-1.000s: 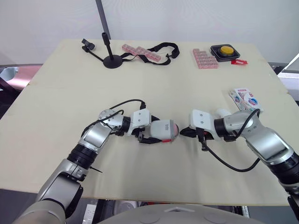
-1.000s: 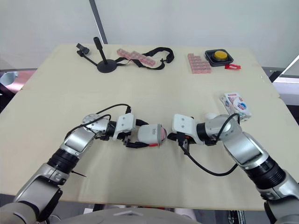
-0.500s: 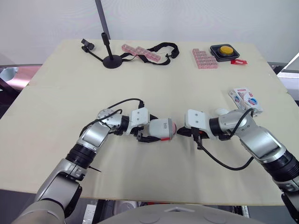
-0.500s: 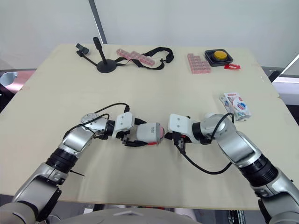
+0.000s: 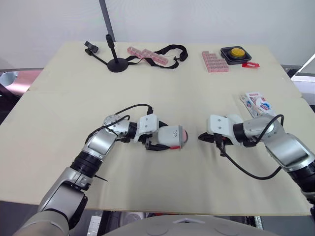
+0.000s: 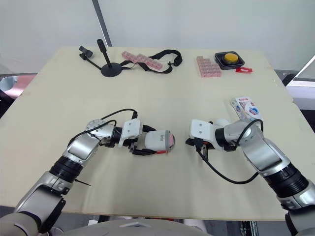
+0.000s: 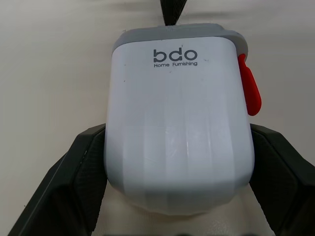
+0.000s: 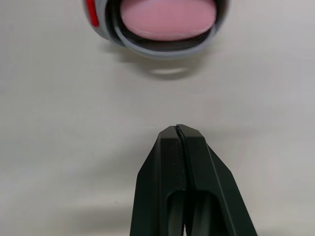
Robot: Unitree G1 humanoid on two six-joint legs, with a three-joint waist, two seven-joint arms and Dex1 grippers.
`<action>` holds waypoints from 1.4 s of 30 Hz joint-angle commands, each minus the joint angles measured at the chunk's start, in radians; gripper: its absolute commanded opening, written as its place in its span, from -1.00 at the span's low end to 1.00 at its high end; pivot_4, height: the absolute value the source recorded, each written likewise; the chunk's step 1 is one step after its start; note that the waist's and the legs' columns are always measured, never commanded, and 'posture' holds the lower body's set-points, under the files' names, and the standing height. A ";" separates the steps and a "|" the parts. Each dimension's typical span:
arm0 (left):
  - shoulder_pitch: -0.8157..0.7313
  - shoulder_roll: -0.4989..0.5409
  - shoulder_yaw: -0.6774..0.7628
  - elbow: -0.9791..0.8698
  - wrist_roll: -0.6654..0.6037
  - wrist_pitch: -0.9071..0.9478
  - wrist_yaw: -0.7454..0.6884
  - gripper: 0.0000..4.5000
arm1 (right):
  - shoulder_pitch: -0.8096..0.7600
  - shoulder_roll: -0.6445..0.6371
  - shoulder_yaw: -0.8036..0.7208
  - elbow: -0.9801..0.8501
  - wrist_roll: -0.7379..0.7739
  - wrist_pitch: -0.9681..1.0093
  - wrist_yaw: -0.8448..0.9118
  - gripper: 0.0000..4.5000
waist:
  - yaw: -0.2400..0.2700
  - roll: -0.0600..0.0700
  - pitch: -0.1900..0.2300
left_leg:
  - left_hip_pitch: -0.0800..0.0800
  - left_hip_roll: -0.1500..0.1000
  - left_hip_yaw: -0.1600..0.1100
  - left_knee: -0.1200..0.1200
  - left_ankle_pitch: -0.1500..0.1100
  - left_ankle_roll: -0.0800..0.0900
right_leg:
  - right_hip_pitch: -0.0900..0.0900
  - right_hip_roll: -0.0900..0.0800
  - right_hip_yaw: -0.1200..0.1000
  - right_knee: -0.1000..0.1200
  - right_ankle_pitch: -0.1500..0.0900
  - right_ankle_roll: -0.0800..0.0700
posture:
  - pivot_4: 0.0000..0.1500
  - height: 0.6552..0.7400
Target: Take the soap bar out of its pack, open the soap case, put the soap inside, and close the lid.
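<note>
Your left end effector [image 7: 177,129] is clamped across the sides of the case [image 7: 177,88], which lies on its side on the counter [image 5: 162,88], long axis running out along the fingers and open mouth turned straight at your right end effector [image 8: 178,130]. The right one is pinched closed on nothing, its tip aimed at that mouth but apart from it, bare counter between; the pink soap [image 8: 168,17] sits inside the mouth, dead ahead of the tip. Judge the right arm the free one for the lid, though I cannot tell where the lid is.
</note>
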 commanded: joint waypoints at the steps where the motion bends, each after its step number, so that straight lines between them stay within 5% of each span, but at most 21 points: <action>1: -0.021 -0.001 0.029 -0.019 -0.013 -0.035 0.010 0.54 | 0.015 -0.004 -0.061 -0.012 0.027 0.007 -0.006 -0.99 | 0.001 0.000 0.000 | 0.000 0.000 0.000 0.000 0.000 0.000 | 0.000 0.000 0.000 0.000 0.000 0.000 | 1.00 1.00; 11: 0.042 -0.006 0.075 -0.052 -0.034 -0.151 0.077 0.54 | 0.142 -0.040 -0.320 -0.110 0.372 0.373 0.034 -0.99 | 0.005 0.000 0.000 | -0.002 0.000 0.000 -0.001 0.000 0.000 | 0.001 0.000 0.000 -0.002 0.000 0.000 | 1.00 1.00; 20: 0.063 -0.024 0.085 -0.058 -0.012 -0.269 0.137 0.54 | 0.077 0.147 -0.504 -0.142 0.742 1.044 -0.194 0.23 | 0.016 0.001 0.000 | 0.001 0.000 0.000 -0.003 0.000 0.000 | 0.006 0.001 -0.001 -0.009 0.000 0.000 | 1.00 1.00; 25: 0.073 -0.023 0.069 -0.060 0.034 -0.409 0.166 0.54 | 0.026 0.301 -0.599 -0.049 0.866 1.149 -0.375 0.97 | 0.029 0.001 0.000 | 0.002 0.000 0.000 -0.003 0.000 0.000 | 0.005 0.002 -0.001 -0.008 0.000 0.000 | 1.00 1.00; 42: 0.069 -0.041 0.034 -0.052 0.074 -0.478 0.198 0.54 | -0.032 0.458 -0.631 -0.009 1.092 1.149 -0.728 0.99 | 0.027 0.002 0.000 | 0.002 0.000 0.000 -0.003 0.000 -0.001 | 0.004 0.000 -0.003 -0.007 0.000 0.000 | 1.00 1.00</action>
